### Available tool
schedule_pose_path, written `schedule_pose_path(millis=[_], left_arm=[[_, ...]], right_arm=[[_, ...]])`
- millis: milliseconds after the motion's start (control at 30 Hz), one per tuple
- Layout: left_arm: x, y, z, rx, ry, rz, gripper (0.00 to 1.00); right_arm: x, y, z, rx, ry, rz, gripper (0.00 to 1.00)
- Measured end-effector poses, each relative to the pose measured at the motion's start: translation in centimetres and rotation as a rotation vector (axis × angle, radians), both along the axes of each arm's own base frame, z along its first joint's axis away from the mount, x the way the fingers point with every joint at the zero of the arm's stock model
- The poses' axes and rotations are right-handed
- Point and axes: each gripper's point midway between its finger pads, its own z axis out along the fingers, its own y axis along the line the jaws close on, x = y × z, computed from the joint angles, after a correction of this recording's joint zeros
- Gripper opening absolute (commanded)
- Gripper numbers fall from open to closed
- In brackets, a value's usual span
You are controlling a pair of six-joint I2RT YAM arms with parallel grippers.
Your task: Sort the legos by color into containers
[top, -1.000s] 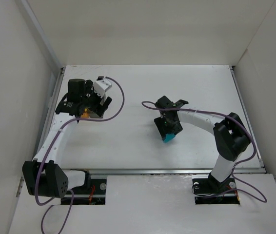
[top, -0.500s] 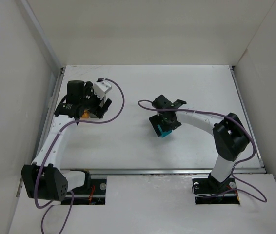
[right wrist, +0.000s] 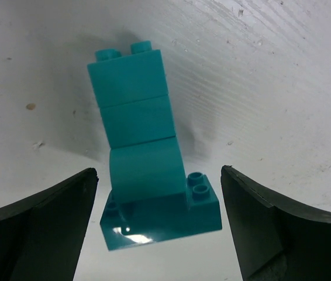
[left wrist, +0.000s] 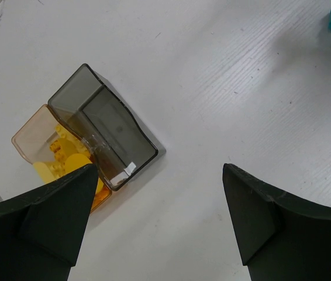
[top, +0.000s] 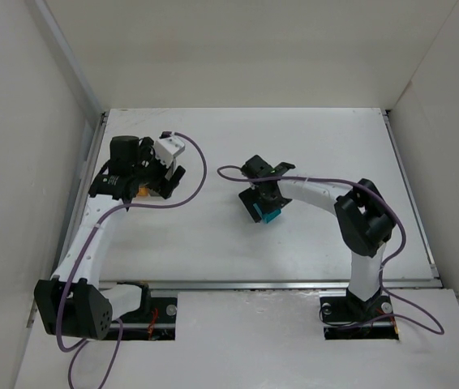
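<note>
The table (top: pixel 327 154) is lit brightly and evenly from above, and is nearly washed out in the overhead view. Soft shadows are cast beside the teal block (right wrist: pixel 139 146), on whose glossy base a small glare patch is seen. The dark pincer fingers (left wrist: pixel 37 225) in both wrist views are rendered slightly blurred.
</note>
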Motion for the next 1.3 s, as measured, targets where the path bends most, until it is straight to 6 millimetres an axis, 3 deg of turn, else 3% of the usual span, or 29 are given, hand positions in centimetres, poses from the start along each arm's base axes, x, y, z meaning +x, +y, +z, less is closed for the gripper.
schedule_pose_path(millis=[133,300,533,600,633,667,700,833,933,1133,1200,1300], left_arm=[[-0.1,0.0,-0.2,0.000,0.005,0.000,0.85],[-0.2,0.0,-0.4,0.001,0.010,0.000,0.85],[-0.3,0.0,-0.3,0.001,0.009,-0.001,0.84],[-0.4,0.0,-0.3,0.004,0.010,-0.003,0.77],[-0.4,0.0,-0.4,0.004,0.011,-0.004,0.73],[-0.5,0.0,-0.5,0.007,0.013,-0.009,0.69],[-0.6,0.0,-0.5,0.009,0.016,-0.016,0.66],[-1.7,-0.5,-0.8,0.028,0.018,-0.099,0.64],[-4.0,-1.5,-0.8,0.052,0.011,-0.254,0.76],[-9.4,-4.8,0.5,-0.005,-0.052,-0.607,0.86],[-10.3,-5.7,1.0,-0.053,-0.062,-0.670,0.88],[-11.1,-6.9,2.0,-0.124,-0.072,-0.738,0.88]], right_arm=[[0.7,-0.3,-0.9,-0.047,-0.006,-0.002,0.93],[2.0,0.1,-0.4,-0.054,-0.044,0.026,0.92],[2.5,0.7,-0.2,-0.035,-0.063,0.061,0.52],[2.6,1.0,-0.2,-0.022,-0.062,0.072,0.25],[2.6,1.2,-0.1,-0.012,-0.062,0.079,0.25],[2.6,1.5,-0.1,-0.001,-0.060,0.079,0.09],[2.5,1.6,0.0,0.009,-0.059,0.088,0.03],[1.5,2.5,1.0,0.079,-0.042,0.143,0.00],[0.4,4.2,4.8,0.190,-0.082,0.241,0.00],[-3.7,11.3,16.8,0.491,-0.276,0.536,0.01],[-5.3,13.6,19.7,0.574,-0.319,0.625,0.01],[-7.7,16.1,21.3,0.643,-0.332,0.726,0.00]])
